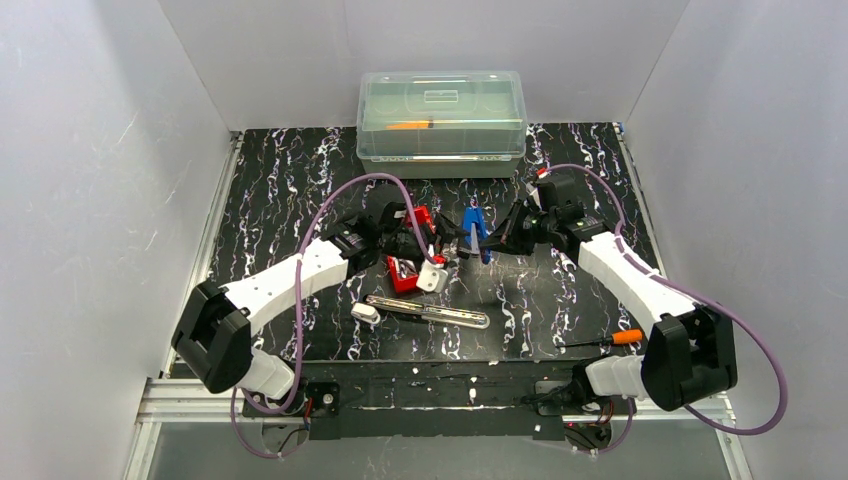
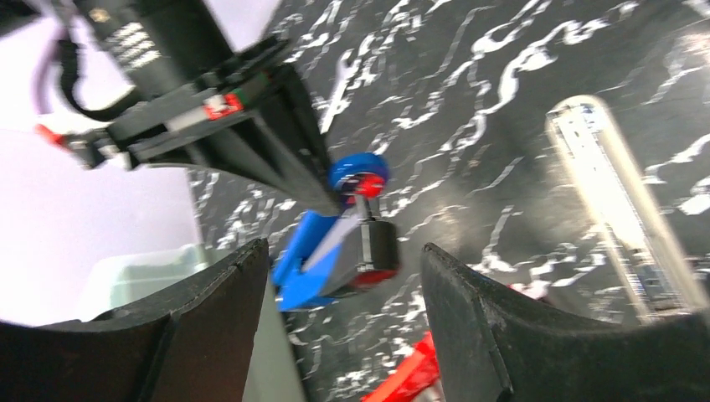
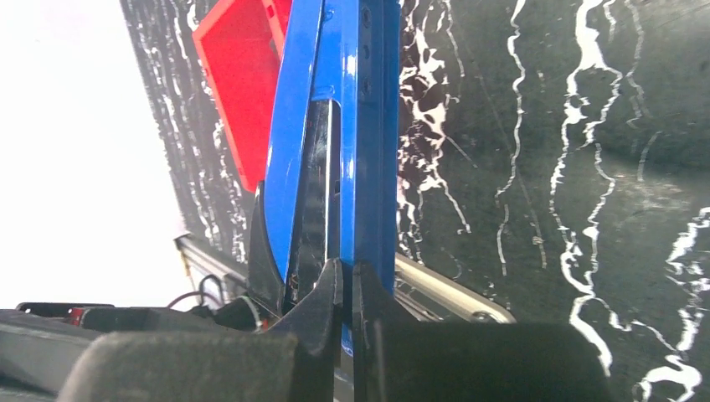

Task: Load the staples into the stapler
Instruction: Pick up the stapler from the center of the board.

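Note:
My right gripper (image 1: pixel 497 238) is shut on a blue stapler (image 1: pixel 475 232) and holds it above the mat. In the right wrist view the gripper (image 3: pixel 347 272) pinches the stapler's (image 3: pixel 356 151) blue edge. My left gripper (image 1: pixel 445 250) is open and empty, just left of the stapler. In the left wrist view the stapler (image 2: pixel 335 251) shows beyond the gap between that gripper's (image 2: pixel 343 247) fingers. An open red box (image 1: pixel 405 272) lies under the left gripper, with silvery-grey staples (image 1: pixel 402 266) inside, too small to make out.
A long silver strip (image 1: pixel 435 313) with a white end (image 1: pixel 366 312) lies in front of the red box. An orange-handled screwdriver (image 1: pixel 605 340) lies at the right front. A clear lidded tub (image 1: pixel 442 120) stands at the back. A white block (image 1: pixel 432 278) sits beside the red box.

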`<state>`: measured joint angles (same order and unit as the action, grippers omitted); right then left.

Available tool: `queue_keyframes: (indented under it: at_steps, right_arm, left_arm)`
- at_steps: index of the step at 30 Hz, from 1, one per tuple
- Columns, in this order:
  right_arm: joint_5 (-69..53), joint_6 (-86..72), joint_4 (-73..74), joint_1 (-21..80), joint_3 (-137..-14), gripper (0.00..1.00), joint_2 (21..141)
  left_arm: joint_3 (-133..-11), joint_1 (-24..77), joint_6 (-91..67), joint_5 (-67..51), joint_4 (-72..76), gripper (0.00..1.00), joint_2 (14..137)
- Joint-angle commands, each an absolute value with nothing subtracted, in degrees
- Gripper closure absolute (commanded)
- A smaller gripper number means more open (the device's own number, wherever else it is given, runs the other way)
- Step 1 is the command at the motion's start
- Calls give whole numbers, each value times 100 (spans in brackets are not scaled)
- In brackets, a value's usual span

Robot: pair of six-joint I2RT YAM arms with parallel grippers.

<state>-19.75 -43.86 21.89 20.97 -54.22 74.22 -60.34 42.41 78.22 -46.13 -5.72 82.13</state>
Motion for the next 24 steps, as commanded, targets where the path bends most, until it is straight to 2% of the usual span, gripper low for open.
queue_keyframes:
  at_steps: [1,8,15,17,24]
  right_arm:
    - [-2944,-4940,1288,2003,-5490,99,7411]
    - [-3456,-5479,616,1949,-5329,99,7384]
    - [-3512,-5417,690,1942,-5373,99,7322]
    - [-3622,-5426,633,1942,-5378,99,7334]
    - [-4088,-5471,524,1942,-5392,99,7386]
  left_arm:
    - [-6062,4295,7847,-4276,356,36,8180]
    - [-6035,4296,8324,-4313,-404,35,8239]
    - [-6127,4293,8651,-4279,-833,37,8249]
    - [-6126,4297,8604,-4219,-558,39,8294]
    - [-6573,4294,8666,-4283,-536,60,8629]
